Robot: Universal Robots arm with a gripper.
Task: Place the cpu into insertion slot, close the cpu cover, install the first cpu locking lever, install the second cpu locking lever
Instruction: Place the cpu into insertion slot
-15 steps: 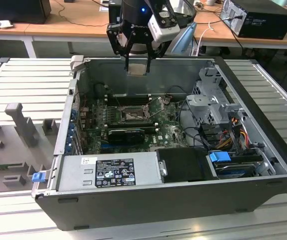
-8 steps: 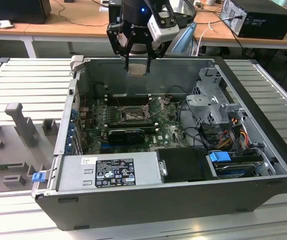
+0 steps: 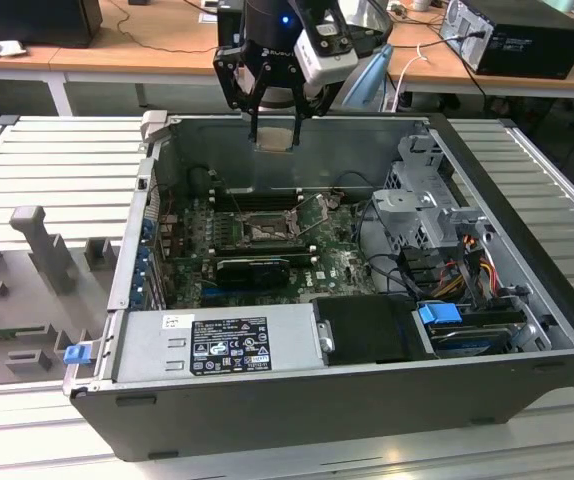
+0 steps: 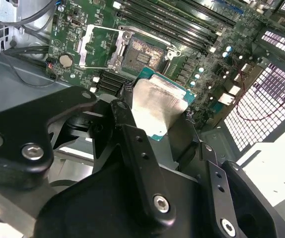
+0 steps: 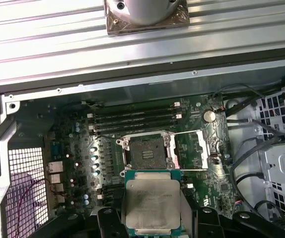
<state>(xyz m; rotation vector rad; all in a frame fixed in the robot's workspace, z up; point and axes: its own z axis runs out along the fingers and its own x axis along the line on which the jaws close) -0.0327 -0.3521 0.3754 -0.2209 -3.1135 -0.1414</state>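
Exterior view first: the gripper hangs above the open computer case, over the case wall farthest from that camera. Its two black fingers are closed on the cpu, which hangs clear of everything beneath it.

In both wrist views the cpu is a pale silver square on a green-edged carrier. A finger presses each of two opposite edges, and its metal face is turned to the cameras.

On the green motherboard on the case floor lies the insertion slot. It is a dark square frame with a bare grid of contacts inside, and it is well apart from the held chip. In the exterior view the slot sits toward the far edge of the board, just inside the row of long black memory slots.

The cpu cover is swung open off the socket and lies to the side nearest a round coin cell. Green board shows through its window.

Toward the near edge of the case, the exterior view shows a long black card just beyond a grey power supply. A metal drive cage with bundled cables fills the corner at the exterior view's right.
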